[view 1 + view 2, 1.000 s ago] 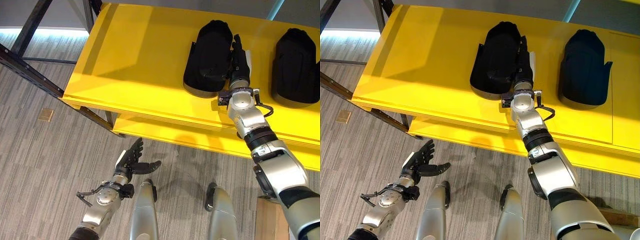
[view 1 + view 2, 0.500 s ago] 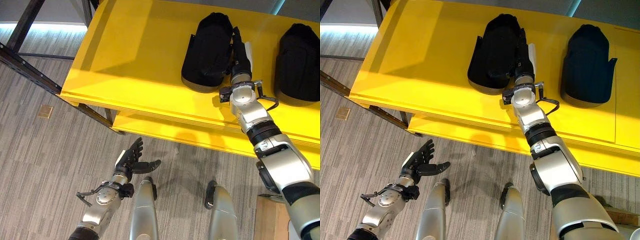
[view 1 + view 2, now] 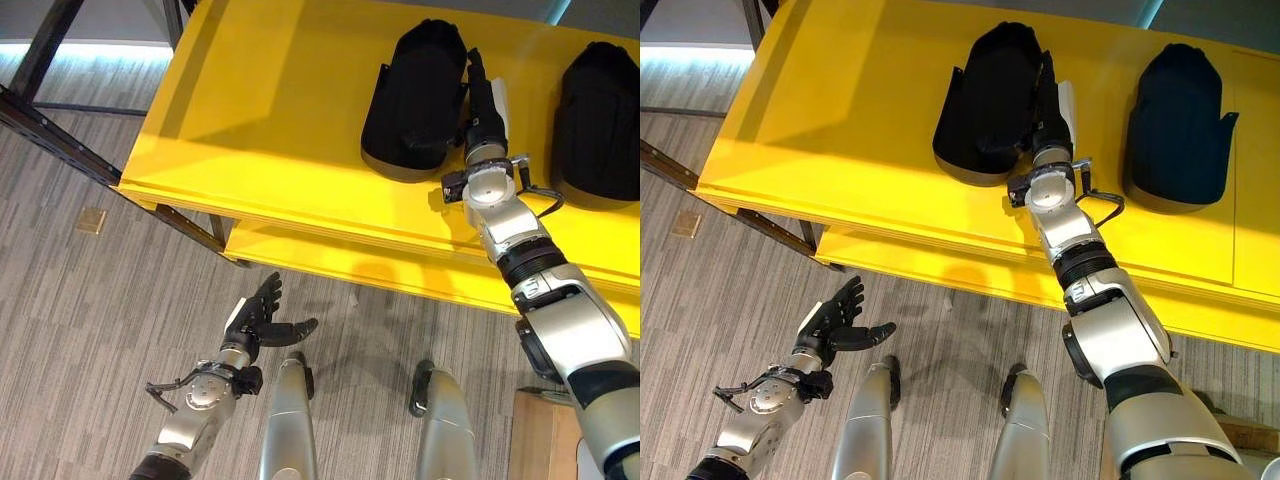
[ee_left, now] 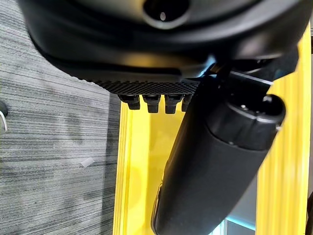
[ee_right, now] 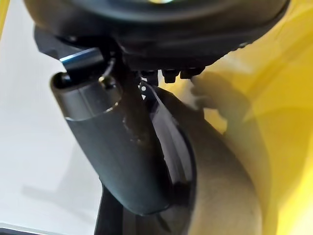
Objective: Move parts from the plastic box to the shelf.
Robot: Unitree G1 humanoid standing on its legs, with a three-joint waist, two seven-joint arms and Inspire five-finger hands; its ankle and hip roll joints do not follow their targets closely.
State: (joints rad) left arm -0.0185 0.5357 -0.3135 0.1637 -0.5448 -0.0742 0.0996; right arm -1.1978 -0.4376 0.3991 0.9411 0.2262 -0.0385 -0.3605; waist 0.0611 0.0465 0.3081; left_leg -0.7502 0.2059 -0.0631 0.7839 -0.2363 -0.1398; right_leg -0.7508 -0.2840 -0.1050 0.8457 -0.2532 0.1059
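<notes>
Two black moulded parts lie on the yellow shelf [image 3: 270,110]: one near the middle [image 3: 415,95] and one at the right edge [image 3: 598,120]. My right hand [image 3: 482,110] reaches over the shelf's front edge and lies along the right side of the middle part. Its fingers are straight and touch the part, so it is open, and its black thumb reaches into the part. My left hand [image 3: 262,322] hangs low over the floor, open with fingers spread and holding nothing. In the left wrist view its thumb [image 4: 215,161] points toward the yellow shelf edge [image 4: 142,161].
A lower yellow shelf level [image 3: 350,265] juts out under the top one. Dark metal rack bars [image 3: 60,120] run along the left. A small tan square [image 3: 91,220] lies on the grey carpet. A wooden box corner [image 3: 545,440] stands at lower right.
The whole picture has shifted a little, so the camera moved. My right hand stays against the middle part. My left hand has sunk slightly.
</notes>
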